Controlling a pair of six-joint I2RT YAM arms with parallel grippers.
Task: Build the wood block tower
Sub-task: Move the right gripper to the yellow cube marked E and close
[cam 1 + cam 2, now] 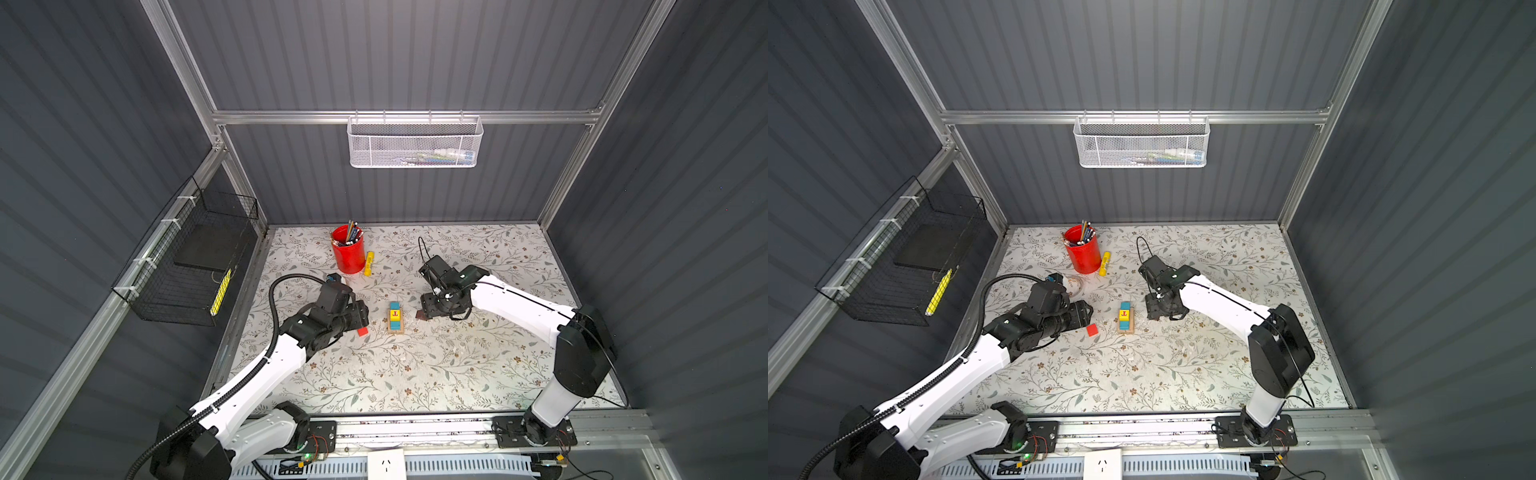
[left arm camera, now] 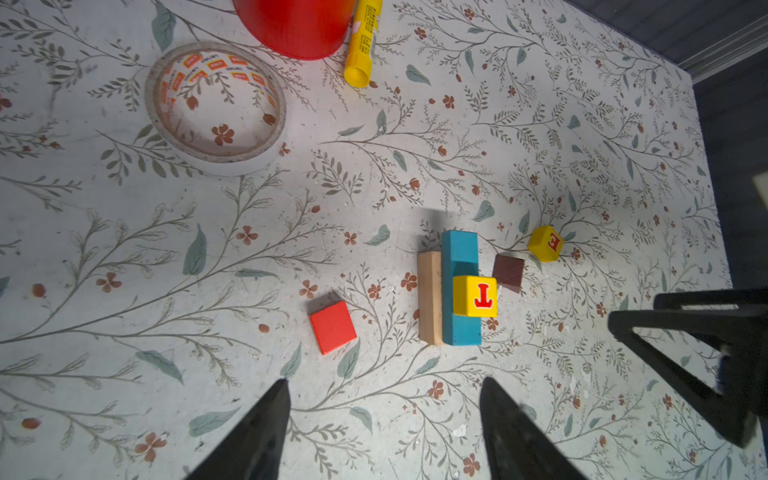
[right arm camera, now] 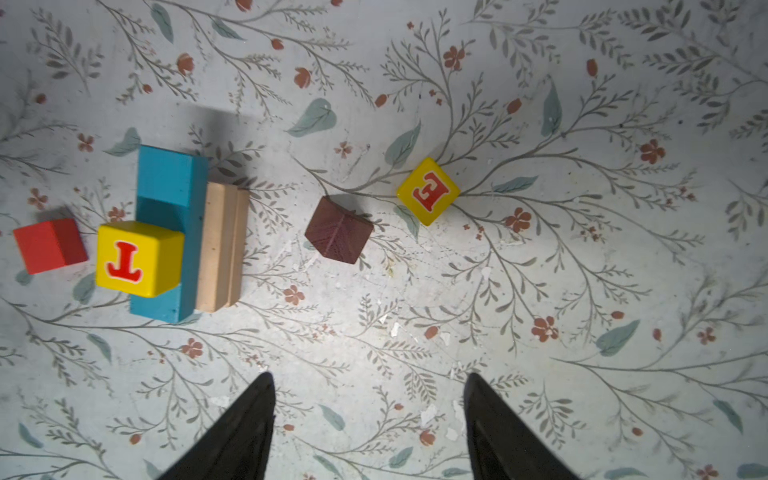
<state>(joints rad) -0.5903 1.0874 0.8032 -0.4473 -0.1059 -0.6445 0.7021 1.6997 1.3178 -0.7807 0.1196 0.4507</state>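
Two pincers: left pincer (image 2: 384,415) and right pincer (image 3: 368,409), both spread wide and empty, hovering over the desk (image 1: 415,374) on either side of the tower (image 1: 395,318).
Tower: mid-desk, between the pincers; tan oblongs (image 3: 220,245) at the base, blue oblong (image 3: 172,178) laid on them, yellow T cube (image 3: 139,257) seated on one end of the blue, other end bare.
Loose on the left pincer's side of the tower: red cube (image 2: 332,327), just beside it.
Loose on the right pincer's side of the tower: dark brown roof piece (image 3: 338,228) near, yellow E cube (image 3: 428,191) a little further out.
Step in hand: probably fetching the next cube for the bare end; impossible to tell which pincer goes first.
Doing it well: turn the wrist to square the jaws with the E cube, lying cornerwise to the right pincer; close on opposite flat faces, lift clear, lower straight down, release without brushing the T cube or shifting the stack.
Roof piece: probably best saved for the top.
Counts: one blue oblong, two yellow cubes, one red cube, one roof piece; tan oblongs in stacked layers, number unclear.
Beyond the tower: one tape roll (image 2: 216,108), one red pen cup (image 2: 295,25), one yellow marker (image 2: 361,41).
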